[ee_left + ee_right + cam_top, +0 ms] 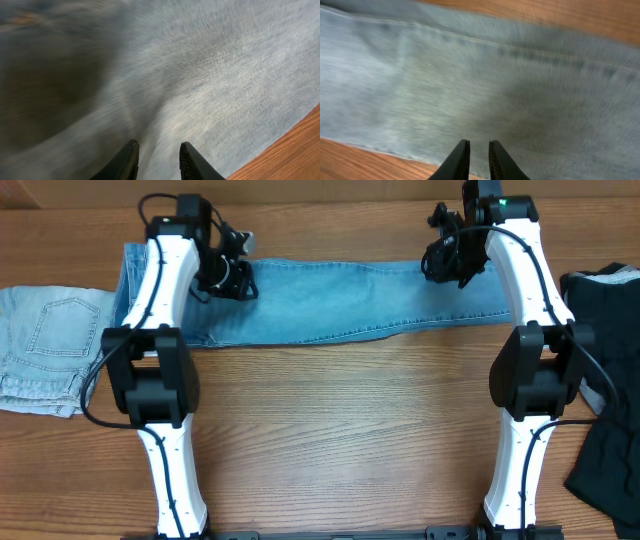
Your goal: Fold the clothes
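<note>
To the left of your left hand (pixel 232 272), a pair of pale jeans (pixel 45 350) lies on the table (pixel 350 440). Your left hand hangs over the jeans (pixel 340 305) near their left end. Its fingers (pixel 127 162) stand partly apart, with denim beneath them and nothing between them. The jeans lie as one long band from that hand across to your right hand (pixel 452 258), which sits over their right end. Its fingers (pixel 460 160) are almost together, leaving a thin slit with nothing visibly pinched in it. Both wrist views are blurred. To the right of that hand lies a black garment (pixel 605 420).
</note>
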Controlling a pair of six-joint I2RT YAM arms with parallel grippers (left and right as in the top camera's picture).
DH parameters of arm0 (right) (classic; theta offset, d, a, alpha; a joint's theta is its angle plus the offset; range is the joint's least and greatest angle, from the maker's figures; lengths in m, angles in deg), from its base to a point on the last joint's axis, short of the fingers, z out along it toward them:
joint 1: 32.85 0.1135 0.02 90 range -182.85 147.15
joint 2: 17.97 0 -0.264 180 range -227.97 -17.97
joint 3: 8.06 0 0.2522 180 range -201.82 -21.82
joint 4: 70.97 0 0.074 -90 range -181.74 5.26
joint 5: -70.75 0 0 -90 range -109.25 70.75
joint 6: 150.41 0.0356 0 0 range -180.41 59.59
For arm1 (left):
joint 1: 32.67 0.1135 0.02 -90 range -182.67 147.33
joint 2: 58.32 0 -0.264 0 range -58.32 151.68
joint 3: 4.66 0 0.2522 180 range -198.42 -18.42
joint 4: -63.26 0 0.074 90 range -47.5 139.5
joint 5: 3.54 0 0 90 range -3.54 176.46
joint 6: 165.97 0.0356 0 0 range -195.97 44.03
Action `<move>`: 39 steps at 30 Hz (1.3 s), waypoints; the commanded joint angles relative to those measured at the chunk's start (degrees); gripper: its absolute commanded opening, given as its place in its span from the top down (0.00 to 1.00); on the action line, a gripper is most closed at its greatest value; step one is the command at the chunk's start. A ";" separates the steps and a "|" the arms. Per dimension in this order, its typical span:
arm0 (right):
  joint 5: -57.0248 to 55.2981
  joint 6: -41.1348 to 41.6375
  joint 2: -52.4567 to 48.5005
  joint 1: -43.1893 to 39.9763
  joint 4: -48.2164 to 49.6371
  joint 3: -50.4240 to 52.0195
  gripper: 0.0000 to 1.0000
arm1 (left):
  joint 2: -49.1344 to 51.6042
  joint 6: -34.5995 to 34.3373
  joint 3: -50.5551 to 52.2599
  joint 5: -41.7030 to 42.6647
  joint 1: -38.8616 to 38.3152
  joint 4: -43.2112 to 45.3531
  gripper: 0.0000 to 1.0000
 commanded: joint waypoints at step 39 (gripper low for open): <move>-10.49 3.61 0.28 -18.38 22.88 23.52 0.76 | 7.56 -13.88 -15.45 -25.09 12.94 2.32 0.76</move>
